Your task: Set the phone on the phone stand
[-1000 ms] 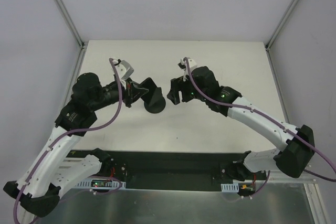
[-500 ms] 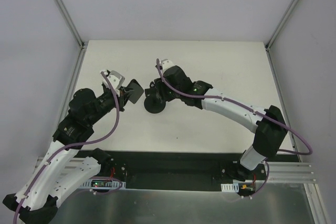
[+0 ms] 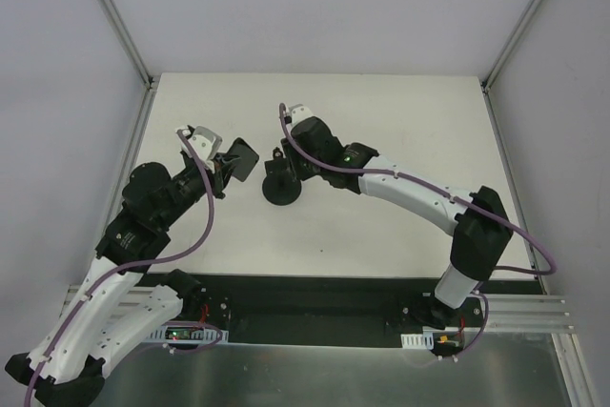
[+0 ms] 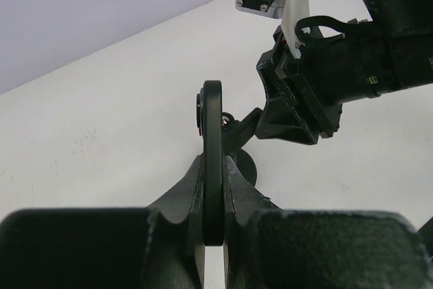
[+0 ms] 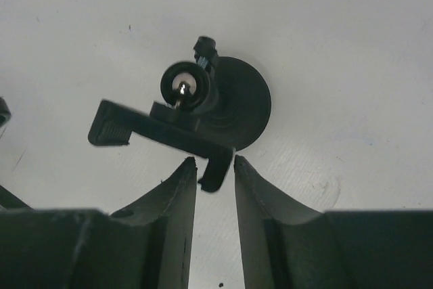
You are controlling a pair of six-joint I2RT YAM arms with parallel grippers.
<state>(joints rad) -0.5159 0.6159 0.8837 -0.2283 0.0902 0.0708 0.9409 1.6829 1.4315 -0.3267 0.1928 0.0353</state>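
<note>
Left wrist: left tool [image 4: 213, 167] clamps phone [image 4: 212, 120] edge-on. Right tool [image 5: 215, 162] straddles phone stand [image 5: 240, 103] clamp tip. Cannot tell if it grips.

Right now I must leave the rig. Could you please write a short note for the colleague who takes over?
Left gripper: shut on the phone, held on edge above the table, to the left of the phone stand.
Right gripper: jaws narrow around one end of the clamp head; I cannot tell whether they pinch it.
Phone stand: upright on its round base, mid-table, between the two grippers.
Done: the phone is picked up and brought near.
Left to do: set the phone into the clamp head, then release it.
</note>
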